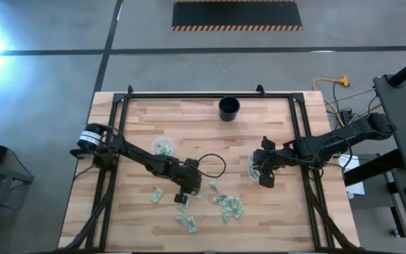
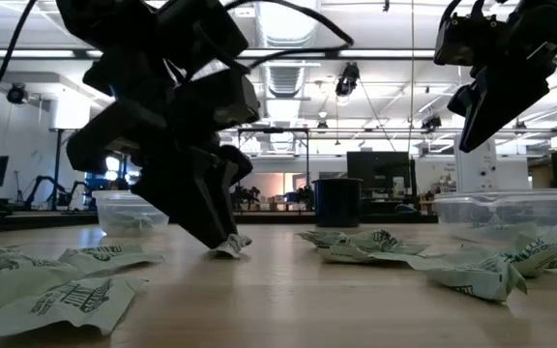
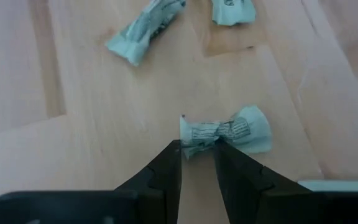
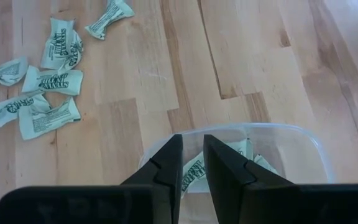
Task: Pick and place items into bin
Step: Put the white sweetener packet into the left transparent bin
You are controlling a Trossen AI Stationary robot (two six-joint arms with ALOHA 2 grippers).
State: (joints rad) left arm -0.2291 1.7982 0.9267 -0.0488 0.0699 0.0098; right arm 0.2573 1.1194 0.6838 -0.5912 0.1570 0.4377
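Clear tubs [image 1: 163, 147], two, left claw [image 3: 197, 146] closing on one packet [image 3: 225, 132]

overhead looks straight down, low camera level across the table [image 1: 139, 113], wrist cameras close.

dark cup [image 1: 229, 108]: on wooden surface [image 1: 189, 120] near far edge | yellow cable [image 1: 330, 84]: floor beyond far right corner

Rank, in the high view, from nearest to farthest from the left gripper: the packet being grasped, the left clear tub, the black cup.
1. Packet being grasped, at the left gripper fingertips.
2. Left clear tub, back-left of it.
3. Black cup, at the table's far edge.
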